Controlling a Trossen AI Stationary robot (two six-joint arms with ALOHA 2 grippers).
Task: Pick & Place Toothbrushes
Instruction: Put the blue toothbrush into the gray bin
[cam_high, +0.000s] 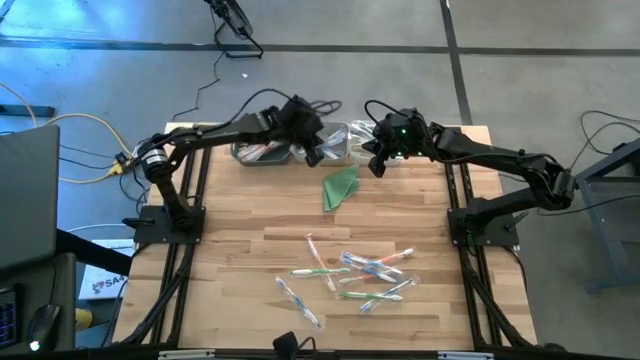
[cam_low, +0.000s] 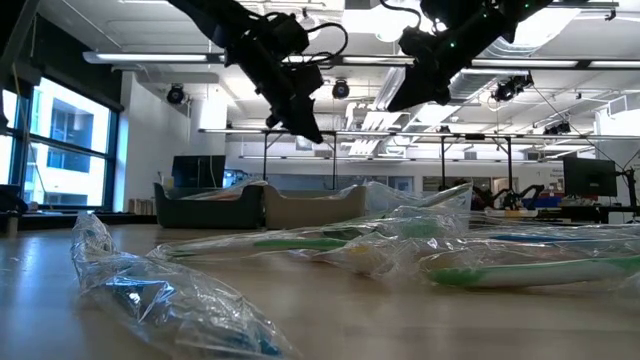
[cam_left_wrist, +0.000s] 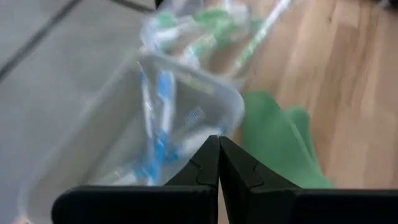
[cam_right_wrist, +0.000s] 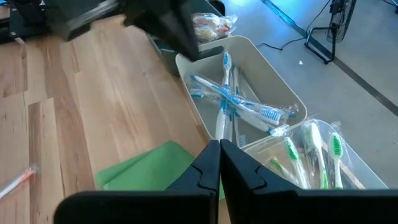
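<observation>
High view: both grippers, L (cam_high: 314, 152) & R (cam_high: 377, 165), closed empty; thin plastic toothbrushes (cam_high: 355, 272) loose.

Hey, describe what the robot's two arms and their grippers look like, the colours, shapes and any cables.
Both arms are black and slender, jointed, on black frame bases at the table's sides. The left gripper and right gripper each end in two flat, matte black fingers tapering to a point. The right arm's wrist carries a small green light. Black cables loop off both wrists, and yellow cables run near the left arm's base.

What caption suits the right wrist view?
Shut right gripper above green cloth, facing bins of blue toothbrushes and green toothbrushes.
</observation>
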